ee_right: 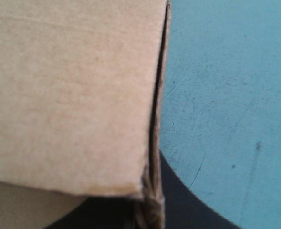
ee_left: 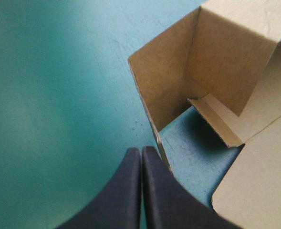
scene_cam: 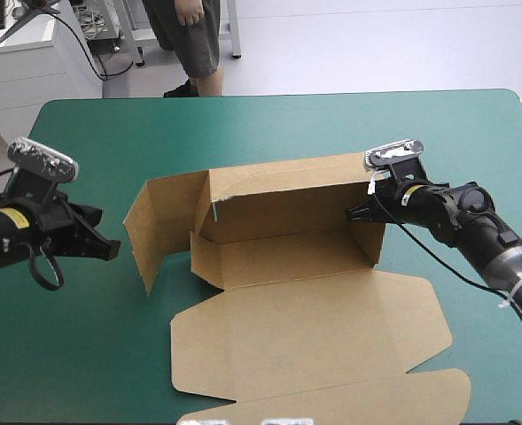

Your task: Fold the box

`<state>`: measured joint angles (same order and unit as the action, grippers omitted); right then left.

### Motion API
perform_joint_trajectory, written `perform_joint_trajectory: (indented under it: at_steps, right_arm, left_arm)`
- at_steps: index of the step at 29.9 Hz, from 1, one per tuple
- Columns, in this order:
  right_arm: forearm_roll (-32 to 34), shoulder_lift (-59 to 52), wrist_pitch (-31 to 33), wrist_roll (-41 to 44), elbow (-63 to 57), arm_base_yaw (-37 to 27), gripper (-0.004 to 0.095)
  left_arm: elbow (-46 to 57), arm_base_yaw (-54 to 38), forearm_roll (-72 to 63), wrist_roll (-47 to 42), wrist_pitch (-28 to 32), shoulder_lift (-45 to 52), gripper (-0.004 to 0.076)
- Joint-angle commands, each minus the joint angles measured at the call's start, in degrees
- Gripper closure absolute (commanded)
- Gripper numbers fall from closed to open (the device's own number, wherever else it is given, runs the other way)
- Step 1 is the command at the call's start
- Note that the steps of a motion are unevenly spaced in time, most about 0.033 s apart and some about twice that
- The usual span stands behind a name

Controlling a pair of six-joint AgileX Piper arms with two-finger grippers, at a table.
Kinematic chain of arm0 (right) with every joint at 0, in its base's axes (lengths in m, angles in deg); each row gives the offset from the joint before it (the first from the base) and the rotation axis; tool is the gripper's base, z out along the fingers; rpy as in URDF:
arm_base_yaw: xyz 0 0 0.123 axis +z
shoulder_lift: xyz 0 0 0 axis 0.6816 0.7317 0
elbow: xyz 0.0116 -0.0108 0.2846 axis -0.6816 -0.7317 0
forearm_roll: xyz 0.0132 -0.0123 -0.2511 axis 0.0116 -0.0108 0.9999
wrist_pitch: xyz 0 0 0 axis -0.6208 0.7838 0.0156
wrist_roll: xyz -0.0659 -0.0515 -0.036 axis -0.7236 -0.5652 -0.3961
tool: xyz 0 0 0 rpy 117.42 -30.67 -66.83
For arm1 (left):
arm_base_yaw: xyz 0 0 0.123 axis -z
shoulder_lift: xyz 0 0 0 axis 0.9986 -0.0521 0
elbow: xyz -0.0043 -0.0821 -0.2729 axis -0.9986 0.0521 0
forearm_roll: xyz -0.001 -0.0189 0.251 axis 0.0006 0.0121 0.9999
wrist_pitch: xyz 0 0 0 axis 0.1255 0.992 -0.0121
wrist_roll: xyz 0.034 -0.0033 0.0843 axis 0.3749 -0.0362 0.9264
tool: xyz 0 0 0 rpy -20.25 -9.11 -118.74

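Observation:
The brown box [scene_cam: 278, 239] lies mid-table with its back wall raised and its lid [scene_cam: 305, 328] flat toward the front edge. Its left side flap [scene_cam: 150, 226] stands upright and swung outward. My right gripper [scene_cam: 354, 212] is at the raised right wall, shut on the box. In the right wrist view that wall's edge [ee_right: 152, 119] runs down between the black fingers [ee_right: 178, 200]. My left gripper [scene_cam: 112, 250] hovers to the left of the box, shut on nothing and apart from the flap. The left wrist view shows its tips [ee_left: 141, 150] just short of the flap's near edge [ee_left: 150, 114].
The teal-green cover [scene_cam: 243, 124] is bare beyond the box and to its left. The lid's outer flap [scene_cam: 349, 398] reaches almost to the table's front edge. The right arm stretches across the table's right side.

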<state>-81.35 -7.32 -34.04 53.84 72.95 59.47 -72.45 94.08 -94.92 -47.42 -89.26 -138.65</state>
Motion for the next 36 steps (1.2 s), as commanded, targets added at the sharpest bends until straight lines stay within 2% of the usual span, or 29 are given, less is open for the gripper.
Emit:
perform_joint_trajectory:
  at_steps: [1,3,7,16,18,22,29,32,36]
  right_arm:
    - [2.31,-1.31,-0.88,-0.63,1.57,-0.50,0.0927]
    - [2.31,-1.31,-0.88,-0.63,1.57,-0.50,0.0927]
    - [2.31,-1.31,-0.77,-0.63,1.57,-0.50,0.0927]
    - [2.31,-2.54,0.26,-0.63,1.83,-0.50,0.0927]
    - [2.31,-3.13,3.39,-0.63,2.82,-0.50,0.0927]
    - [2.57,-3.13,14.74,-0.63,7.69,-0.50,0.0927]
    - [2.08,-0.26,28.60,-0.80,15.69,-0.50,0.0927]
    - [1.71,2.28,30.49,-1.40,16.95,-0.50,0.0927]
    - [1.71,6.46,28.44,-1.40,16.95,-0.50,0.0927]
  left_arm:
    - [6.42,-0.33,-1.98,-4.56,8.95,5.69,0.0733]
    - [10.76,-0.33,-1.98,-6.30,11.68,8.78,0.0733]
    - [15.69,-0.33,-1.98,-6.99,12.33,13.03,0.0733]
    - [17.08,-0.33,-1.11,-6.99,11.26,14.50,0.0733]
    - [17.08,-0.33,-1.11,-6.99,11.26,14.50,0.0733]
    - [17.08,-0.33,-1.11,-6.99,11.45,14.50,0.0733]
    - [17.08,-0.33,-1.11,-6.17,11.45,14.50,0.0733]
    - [17.08,-0.33,-1.11,-6.17,11.45,14.50,0.0733]
    - [17.08,-0.33,-1.11,-6.08,11.50,14.50,0.0733]
